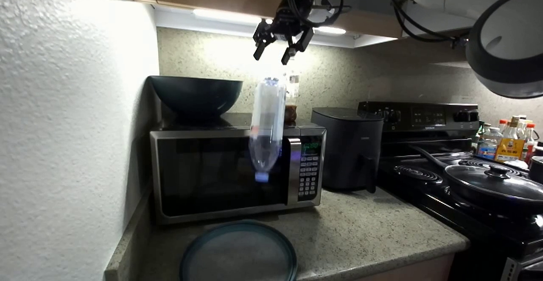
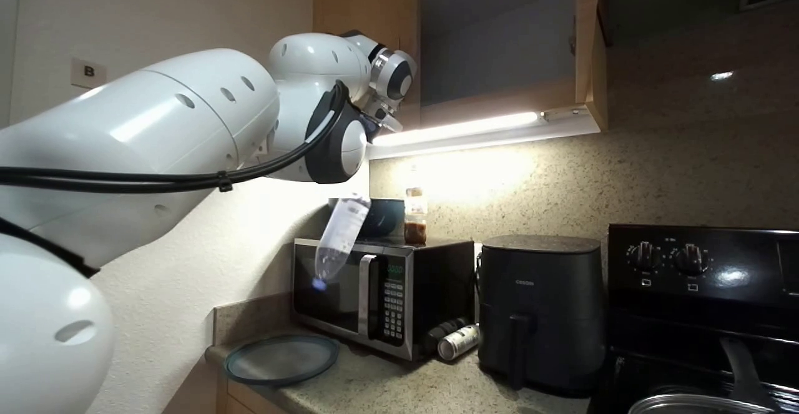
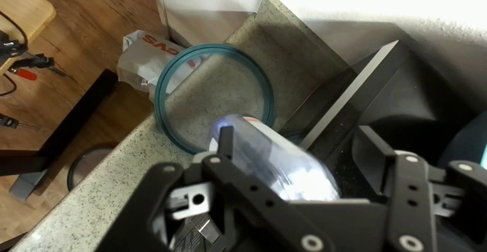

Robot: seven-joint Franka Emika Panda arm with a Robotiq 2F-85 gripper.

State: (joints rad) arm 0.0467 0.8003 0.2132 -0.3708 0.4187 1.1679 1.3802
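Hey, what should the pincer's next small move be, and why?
Probably hold the open pincer motionless until the bottle settles: it is in mid-air, cap down and blurred, below and apart from the fingers, so closing now would likely catch nothing.

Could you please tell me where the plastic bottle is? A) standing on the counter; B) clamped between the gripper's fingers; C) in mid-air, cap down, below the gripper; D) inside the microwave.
C: in an exterior view, a gap shows between the open gripper and the cap-down bottle beneath it.
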